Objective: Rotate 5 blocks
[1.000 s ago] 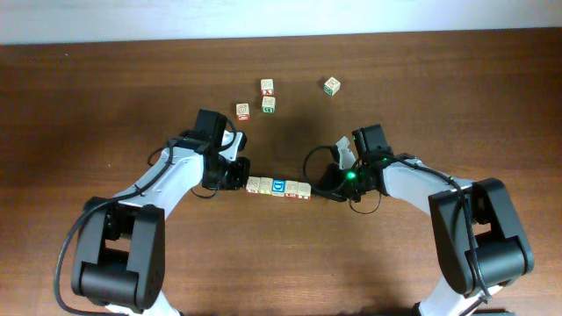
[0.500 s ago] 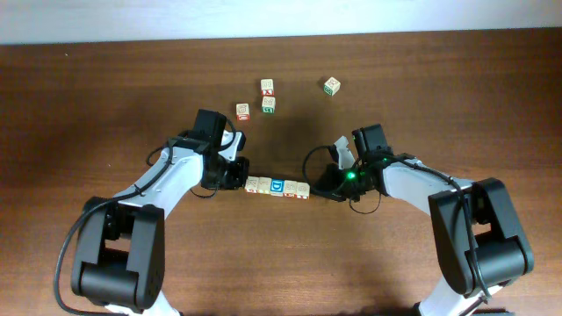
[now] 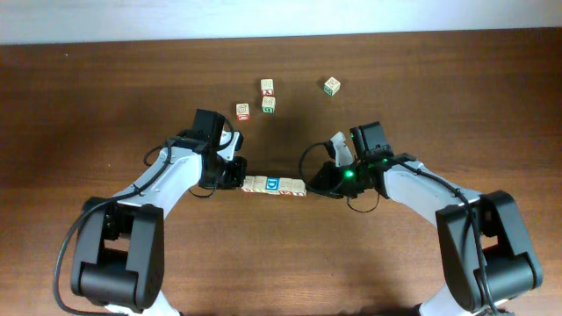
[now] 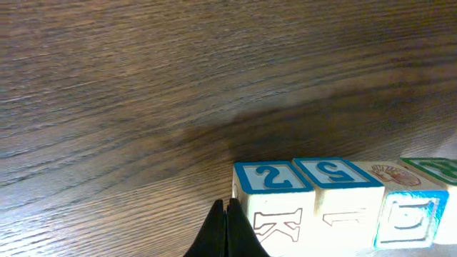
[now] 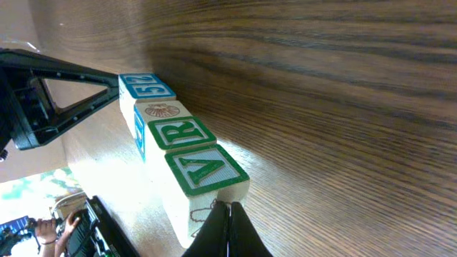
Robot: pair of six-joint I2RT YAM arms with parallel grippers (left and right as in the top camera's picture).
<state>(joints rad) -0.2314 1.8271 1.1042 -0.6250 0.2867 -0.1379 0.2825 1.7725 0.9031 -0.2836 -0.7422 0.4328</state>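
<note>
Several small wooden blocks (image 3: 274, 185) lie end to end in a row at the table's middle, one with a blue top face (image 3: 273, 184). My left gripper (image 3: 237, 174) is shut, its tips (image 4: 227, 230) pressed against the left end block (image 4: 271, 196), which has a blue-printed top and a K on its side. My right gripper (image 3: 313, 186) is also shut, its tips (image 5: 228, 227) touching the end of the green V block (image 5: 207, 171). Behind that one, the R block (image 5: 182, 133) and the blue-printed blocks (image 5: 146, 86) continue the row. Neither gripper holds anything.
Four loose cubes sit farther back: one (image 3: 267, 86), one (image 3: 269, 104) and one (image 3: 242, 111) close together, and one apart to the right (image 3: 332, 85). The table's far edge (image 3: 281, 37) meets a pale wall.
The row of blocks has slid slightly left and toward the back, still squeezed between both shut grippers. The right gripper followed leftward and the left gripper backed off a little.
</note>
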